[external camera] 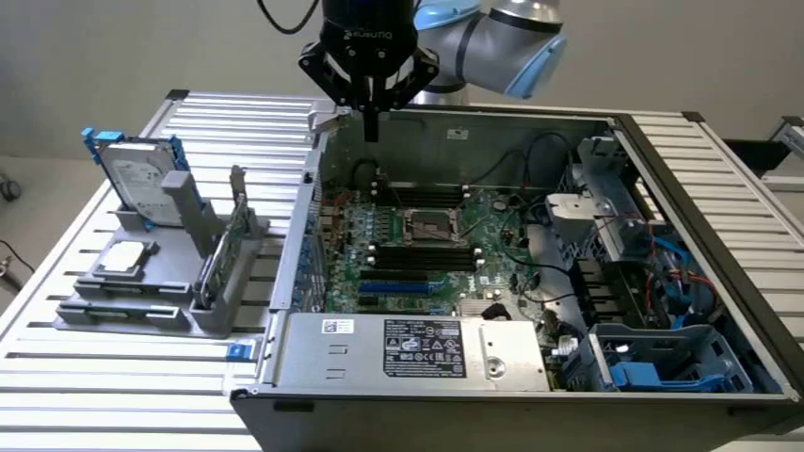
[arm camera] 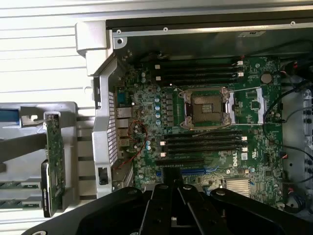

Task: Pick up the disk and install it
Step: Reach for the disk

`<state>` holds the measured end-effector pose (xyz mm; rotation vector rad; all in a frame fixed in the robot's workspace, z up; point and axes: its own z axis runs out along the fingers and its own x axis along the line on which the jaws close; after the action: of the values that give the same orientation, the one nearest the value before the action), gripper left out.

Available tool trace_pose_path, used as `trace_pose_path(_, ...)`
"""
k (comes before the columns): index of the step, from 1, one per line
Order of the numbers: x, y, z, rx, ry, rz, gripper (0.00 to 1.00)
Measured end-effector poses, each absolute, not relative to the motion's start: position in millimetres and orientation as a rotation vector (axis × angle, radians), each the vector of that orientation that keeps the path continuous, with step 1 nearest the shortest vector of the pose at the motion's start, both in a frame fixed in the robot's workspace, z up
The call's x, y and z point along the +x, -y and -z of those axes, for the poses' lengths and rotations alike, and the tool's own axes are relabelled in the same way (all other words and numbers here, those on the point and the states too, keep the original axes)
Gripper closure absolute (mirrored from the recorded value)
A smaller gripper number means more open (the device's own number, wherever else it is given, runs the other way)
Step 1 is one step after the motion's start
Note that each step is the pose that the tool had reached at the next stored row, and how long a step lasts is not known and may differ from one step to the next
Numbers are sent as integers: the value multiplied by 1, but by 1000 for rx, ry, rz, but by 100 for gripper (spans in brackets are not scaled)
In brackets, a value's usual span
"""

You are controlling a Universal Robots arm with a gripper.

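Note:
The disk (external camera: pixel 136 179), a silver hard drive with a white label in a blue carrier, stands upright at the back of a grey rack (external camera: pixel 138 311) on the exterior view's left. My gripper (external camera: pixel 371 127) hangs high over the back left corner of the open computer case (external camera: pixel 703 198), well to the right of the disk and apart from it. Its black fingers (arm camera: pixel 168 205) are shut together with nothing between them. In the wrist view they point over the motherboard (arm camera: pixel 205 127).
On the rack, a thin green circuit card (external camera: pixel 224 250) (arm camera: pixel 55 156) stands on edge and a small square silver chip (external camera: pixel 122 259) lies flat. Inside the case are the CPU socket (external camera: pixel 427 226), a power supply (external camera: pixel 415 348) and a blue drive bay (external camera: pixel 660 363). A slatted metal table (external camera: pixel 113 386) lies underneath.

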<state>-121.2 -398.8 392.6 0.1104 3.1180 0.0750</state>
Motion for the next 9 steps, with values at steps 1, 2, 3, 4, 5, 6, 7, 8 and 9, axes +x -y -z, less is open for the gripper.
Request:
trace_pose_path(1,-121,399,-393,110,-3118,-75,89)
trace_pose_path(2,-121,399,-393,110,-3118,-75,89)
trace_pose_path(3,-121,399,-393,110,-3118,-75,89)
trace_pose_path(4,-121,399,-393,110,-3118,-75,89)
trace_pose_path(5,-121,399,-393,110,-3118,-75,89)
trace_pose_path(6,-121,399,-393,110,-3118,-75,89)
trace_pose_path(7,-122,399,-393,111,-3118,-75,89)
trace_pose_path(8,-126,399,-393,110,-3118,-76,89)
trace_pose_path(9,-131,398,-393,110,-3118,-76,89)
